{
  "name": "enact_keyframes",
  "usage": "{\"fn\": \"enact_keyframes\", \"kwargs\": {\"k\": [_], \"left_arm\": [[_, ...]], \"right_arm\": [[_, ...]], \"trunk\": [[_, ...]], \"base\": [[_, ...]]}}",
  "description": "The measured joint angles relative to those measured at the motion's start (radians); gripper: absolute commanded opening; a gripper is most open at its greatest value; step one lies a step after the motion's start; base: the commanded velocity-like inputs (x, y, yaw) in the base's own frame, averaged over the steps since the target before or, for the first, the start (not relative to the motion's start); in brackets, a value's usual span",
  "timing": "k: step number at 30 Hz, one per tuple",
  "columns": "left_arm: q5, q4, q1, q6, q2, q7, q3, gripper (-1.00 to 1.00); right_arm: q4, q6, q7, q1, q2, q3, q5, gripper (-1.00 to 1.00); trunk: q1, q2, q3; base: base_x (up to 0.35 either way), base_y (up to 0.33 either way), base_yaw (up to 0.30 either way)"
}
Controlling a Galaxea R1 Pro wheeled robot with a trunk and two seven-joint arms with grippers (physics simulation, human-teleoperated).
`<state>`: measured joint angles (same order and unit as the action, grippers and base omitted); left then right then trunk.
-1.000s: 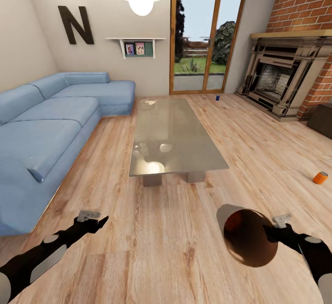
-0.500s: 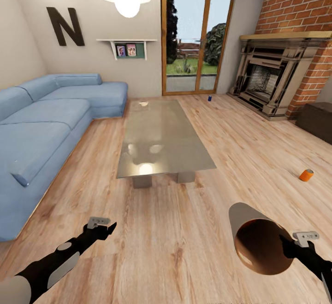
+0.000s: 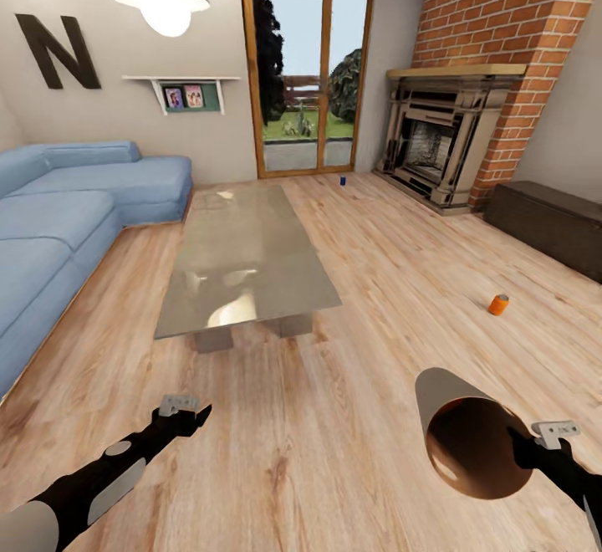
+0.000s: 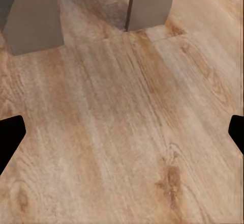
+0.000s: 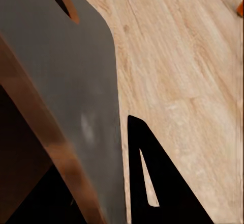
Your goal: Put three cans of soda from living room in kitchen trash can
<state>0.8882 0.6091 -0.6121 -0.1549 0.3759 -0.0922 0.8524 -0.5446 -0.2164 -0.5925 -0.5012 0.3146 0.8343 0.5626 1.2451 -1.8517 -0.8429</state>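
The pale wood floor (image 3: 393, 284) spreads ahead of both arms, and the blue sofa (image 3: 67, 226) runs well out beyond the left gripper (image 3: 186, 412), cut off by the frame edge. The glass coffee table (image 3: 247, 259) sits straight ahead of that gripper; in the left wrist view its two legs (image 4: 147, 2) stand on the boards while the black fingertips (image 4: 10, 135) sit at opposite edges, spread wide with nothing between them. The brick fireplace (image 3: 451, 142) and a dark chest (image 3: 548, 222) lie far beyond the right gripper (image 3: 535, 443). That gripper clamps the rim of the trash can (image 3: 468, 435), tipped with its brown mouth facing the camera; its depths are in shadow, contents unreadable. One orange soda can (image 3: 498, 304) stands on the floor ahead of the right gripper, well apart. The blue can (image 3: 342, 180) is a tiny speck far off by the glass door (image 3: 301, 75).
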Motion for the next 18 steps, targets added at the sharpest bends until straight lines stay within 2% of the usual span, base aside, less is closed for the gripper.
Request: {"fn": "enact_keyframes", "kwargs": {"k": [14, 18], "left_arm": [[0.000, -0.001, 0.000, 0.000, -0.001, 0.000, 0.000, 1.00], [-0.001, -0.027, 0.000, -0.002, -0.002, 0.000, 0.000, 1.00]], "right_arm": [[0.000, 0.000, -0.001, 0.000, 0.000, 0.002, -0.002, -1.00], [0.000, 0.000, 0.000, 0.000, 0.000, 0.002, -0.002, -1.00]], "trunk": [[0.000, 0.000, 0.012], [0.000, 0.000, 0.016]], "base": [[0.251, -0.227, -0.223], [0.280, -0.194, -0.223]]}}
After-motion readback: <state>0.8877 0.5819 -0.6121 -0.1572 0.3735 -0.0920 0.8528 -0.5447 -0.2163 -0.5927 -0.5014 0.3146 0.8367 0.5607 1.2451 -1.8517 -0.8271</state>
